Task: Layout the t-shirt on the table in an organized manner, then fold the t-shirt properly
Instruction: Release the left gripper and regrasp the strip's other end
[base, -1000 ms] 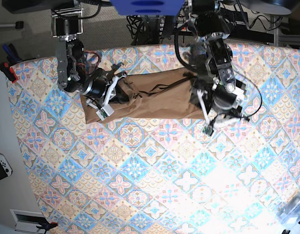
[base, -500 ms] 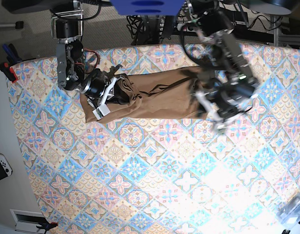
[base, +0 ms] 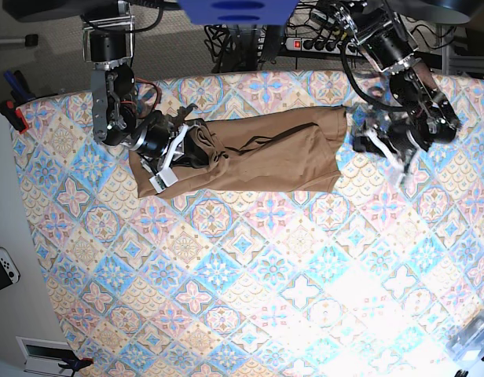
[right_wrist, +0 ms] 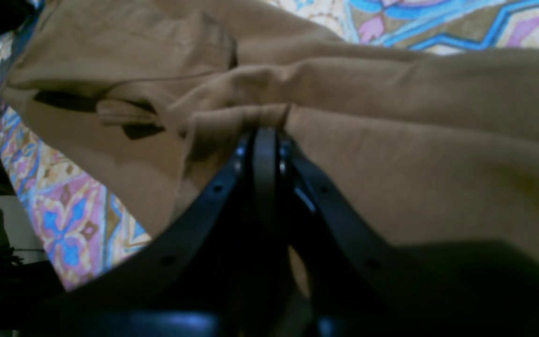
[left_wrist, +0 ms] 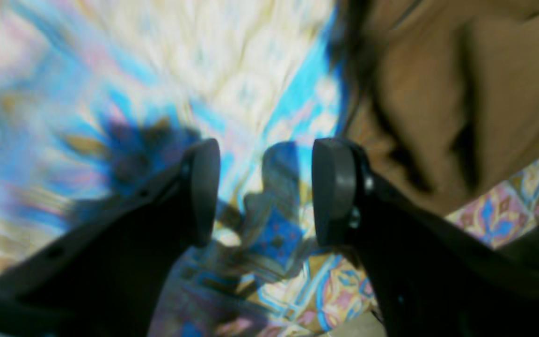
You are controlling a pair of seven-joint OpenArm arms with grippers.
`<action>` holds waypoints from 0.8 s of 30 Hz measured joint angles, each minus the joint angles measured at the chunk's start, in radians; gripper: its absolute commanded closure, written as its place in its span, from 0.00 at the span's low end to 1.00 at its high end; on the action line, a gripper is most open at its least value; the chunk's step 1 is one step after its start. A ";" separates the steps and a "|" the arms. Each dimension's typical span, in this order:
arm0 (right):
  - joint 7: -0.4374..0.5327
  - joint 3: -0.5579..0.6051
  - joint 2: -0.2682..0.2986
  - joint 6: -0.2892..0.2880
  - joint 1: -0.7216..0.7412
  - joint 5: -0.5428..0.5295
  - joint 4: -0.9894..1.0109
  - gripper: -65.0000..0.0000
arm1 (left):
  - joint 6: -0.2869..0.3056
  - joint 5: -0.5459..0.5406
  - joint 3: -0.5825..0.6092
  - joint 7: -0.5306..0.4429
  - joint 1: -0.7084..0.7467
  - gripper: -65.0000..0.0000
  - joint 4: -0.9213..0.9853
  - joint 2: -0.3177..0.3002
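**Left arm swings clear; right arm keeps its pinch**

Since a second ago, our left arm has swung off the t-shirt and out to the right of the base view, so the cloth end it was covering now lies bare. The left gripper hangs with its jaws partly open and nothing between them; the wrist view shows only patterned cloth of the worktop under the gap, with the shirt's edge just beside one finger. That view is blurred, so we take the arm to be in motion.

Our right gripper has stayed put at the shirt's left end, jaws pressed together on a ridge of tan fabric. We judge this grip serves as an anchor, keeping that end from sliding while the other arm repositions.

The shirt lies as a long, rumpled band across the far part of the worktop, folded over itself rather than spread flat. We think laying out is unfinished, and the free arm likely needs a fresh hold on the right end.
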State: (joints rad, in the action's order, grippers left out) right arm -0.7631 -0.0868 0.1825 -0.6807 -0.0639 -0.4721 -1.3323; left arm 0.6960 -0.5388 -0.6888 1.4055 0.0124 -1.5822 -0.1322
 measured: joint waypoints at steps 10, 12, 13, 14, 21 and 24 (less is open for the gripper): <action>-0.059 0.002 0.000 0.004 0.008 -0.018 -0.004 1.00 | 0.000 0.001 0.112 -0.002 0.002 0.52 0.000 0.050; -0.061 0.002 0.000 0.004 0.008 -0.019 -0.004 1.00 | 0.000 0.012 0.123 -0.005 0.000 0.52 0.000 0.061; -0.061 0.002 0.000 0.004 0.008 -0.019 -0.004 1.00 | 0.000 0.021 0.122 -0.006 -0.002 0.52 0.003 0.071; -0.063 0.002 0.000 0.004 0.008 -0.018 -0.004 1.00 | 0.000 0.026 0.116 -0.010 -0.003 0.52 0.008 0.076; -0.089 0.002 -0.002 0.010 0.005 -0.001 -0.045 1.00 | 0.008 -0.021 0.116 -0.029 -0.023 0.54 0.099 0.089; -0.100 0.004 -0.002 0.011 0.000 0.008 -0.067 1.00 | 0.008 -0.005 0.116 -0.040 -0.021 0.64 0.098 0.105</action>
State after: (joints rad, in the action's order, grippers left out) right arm -0.8627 -0.0830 0.1802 -0.6697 -0.0635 -0.4641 -1.3994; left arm 0.7040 -0.5438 -0.5724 1.3651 -0.0090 -1.4837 -0.0273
